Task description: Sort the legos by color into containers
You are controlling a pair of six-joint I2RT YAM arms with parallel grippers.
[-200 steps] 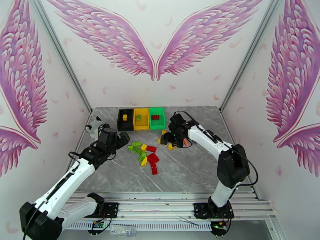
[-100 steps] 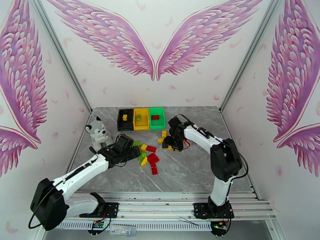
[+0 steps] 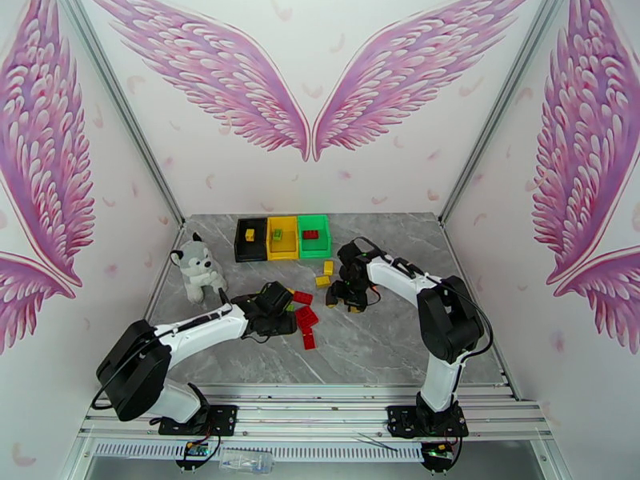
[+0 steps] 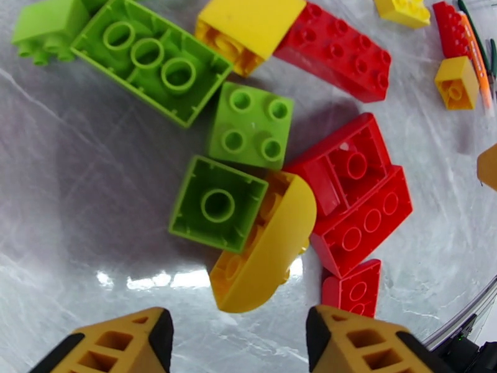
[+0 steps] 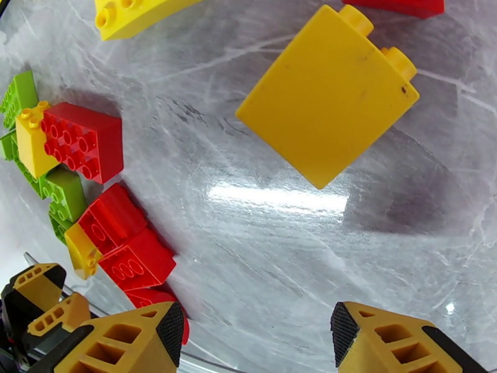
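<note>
left gripper [image 4: 239, 337] is swinging in over the legos [image 3: 305, 317], spread jaws narrowing on nothing | right gripper [image 5: 255, 337] is hovering spread, yellow brick [image 5: 326, 94] at its 1 o'clock | containers [image 3: 282, 238] are sitting at the legos' 12 o'clock; grabs looking imminent

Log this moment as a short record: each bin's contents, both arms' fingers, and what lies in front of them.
black bin: one yellow brick
yellow bin: one green brick
green bin: one red brick
left fingers: apart, empty; mixed pile ahead
right fingers: apart, empty; yellow block ahead, on its side
plush husky: upright, left side of table
</note>
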